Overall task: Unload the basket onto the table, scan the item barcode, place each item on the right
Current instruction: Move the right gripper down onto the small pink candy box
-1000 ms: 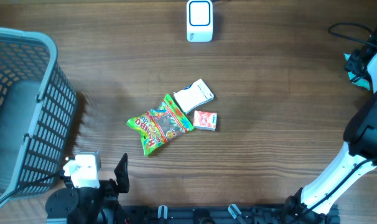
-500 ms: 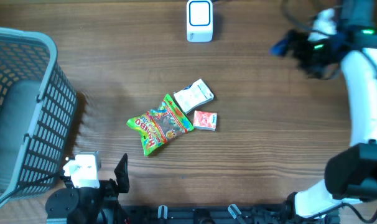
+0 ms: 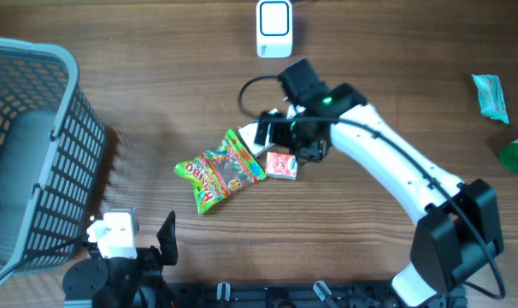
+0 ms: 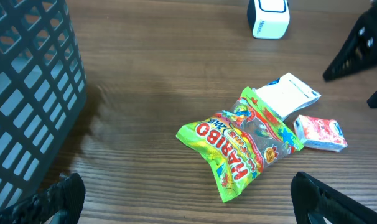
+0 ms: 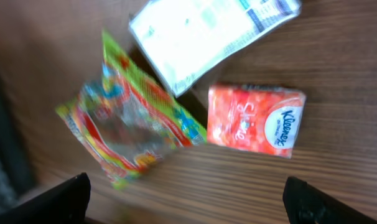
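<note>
- Your wooden table (image 3: 396, 77) bears a basket (image 3: 37, 171) at its left and a scanner (image 3: 274, 28) at the far edge.
- Your left gripper (image 4: 195, 202) and right gripper (image 5: 195, 202) both gape, holding nothing.

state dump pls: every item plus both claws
Haribo bag: flat on table, unheld.
white packet: flat, touching the Haribo bag.
Kleenex pack: flat, label up, unheld.
scanner: upright at far edge, nothing presented.
basket: upright, nothing visible inside.
teal packet: flat, far right.
green object: cut off at right edge.
right claw: open, empty, above packet and Kleenex.
left claw: open, empty, near edge.
</note>
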`<control>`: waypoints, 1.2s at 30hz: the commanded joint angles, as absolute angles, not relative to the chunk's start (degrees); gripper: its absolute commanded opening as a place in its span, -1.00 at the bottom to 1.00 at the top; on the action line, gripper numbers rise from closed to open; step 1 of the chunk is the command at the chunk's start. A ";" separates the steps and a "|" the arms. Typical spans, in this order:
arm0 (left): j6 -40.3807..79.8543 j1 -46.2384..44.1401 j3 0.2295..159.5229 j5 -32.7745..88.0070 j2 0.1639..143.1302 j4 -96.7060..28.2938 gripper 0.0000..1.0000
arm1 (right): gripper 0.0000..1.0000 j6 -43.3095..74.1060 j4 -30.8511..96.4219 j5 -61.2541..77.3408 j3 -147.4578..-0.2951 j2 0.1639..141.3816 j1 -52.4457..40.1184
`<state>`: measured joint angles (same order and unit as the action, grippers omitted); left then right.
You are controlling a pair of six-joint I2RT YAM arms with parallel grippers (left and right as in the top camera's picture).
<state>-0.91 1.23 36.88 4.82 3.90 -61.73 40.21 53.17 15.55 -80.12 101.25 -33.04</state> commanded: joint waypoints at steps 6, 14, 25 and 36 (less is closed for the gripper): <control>-0.16 1.39 36.51 5.74 3.92 -61.56 1.00 | 0.75 31.16 55.00 8.08 -76.12 101.80 -36.95; -0.14 1.39 36.51 5.74 3.92 -61.56 1.00 | 0.99 16.27 47.42 -13.37 -67.96 101.80 -44.27; -0.14 1.39 36.51 5.74 3.92 -61.56 1.00 | 0.80 2.74 39.53 -23.51 -66.72 104.90 -51.31; -0.14 1.39 36.53 5.72 3.92 -61.56 1.00 | 0.18 3.18 40.36 -30.22 -66.72 115.57 -54.15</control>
<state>-0.91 1.23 36.84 4.82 3.90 -61.71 3.03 39.79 -27.42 -67.81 111.18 -54.41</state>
